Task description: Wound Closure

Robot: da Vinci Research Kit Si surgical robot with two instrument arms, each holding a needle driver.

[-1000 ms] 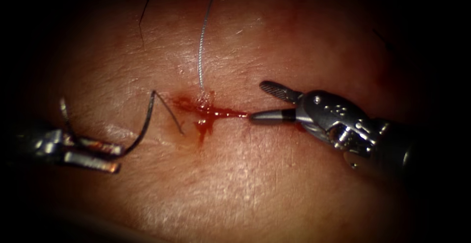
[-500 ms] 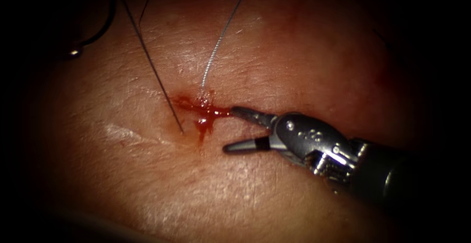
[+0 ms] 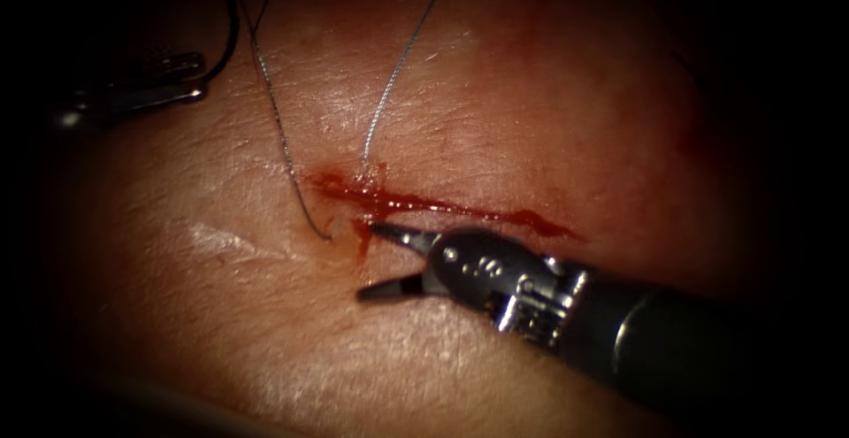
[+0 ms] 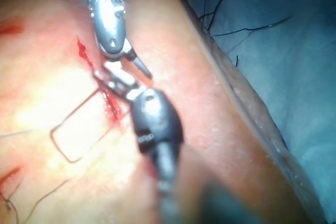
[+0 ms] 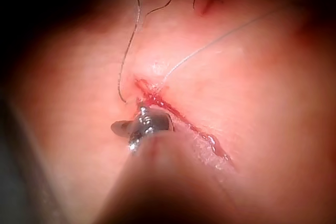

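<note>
Endoscope view: right tool (image 3: pixel 376 261) gapes empty beside the cut (image 3: pixel 442 203). Left tool (image 3: pixel 168 84) grips the needle (image 3: pixel 225 44); thread (image 3: pixel 283 150) enters the tissue (image 3: pixel 442 349) left of the cut.

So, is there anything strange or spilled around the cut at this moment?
Red fluid has spilled along the cut and drips below its left end. The right tool hovers there with open fingers, holding nothing. The left tool, far upper left, seems to hold the needle; thread runs to the tissue.
</note>
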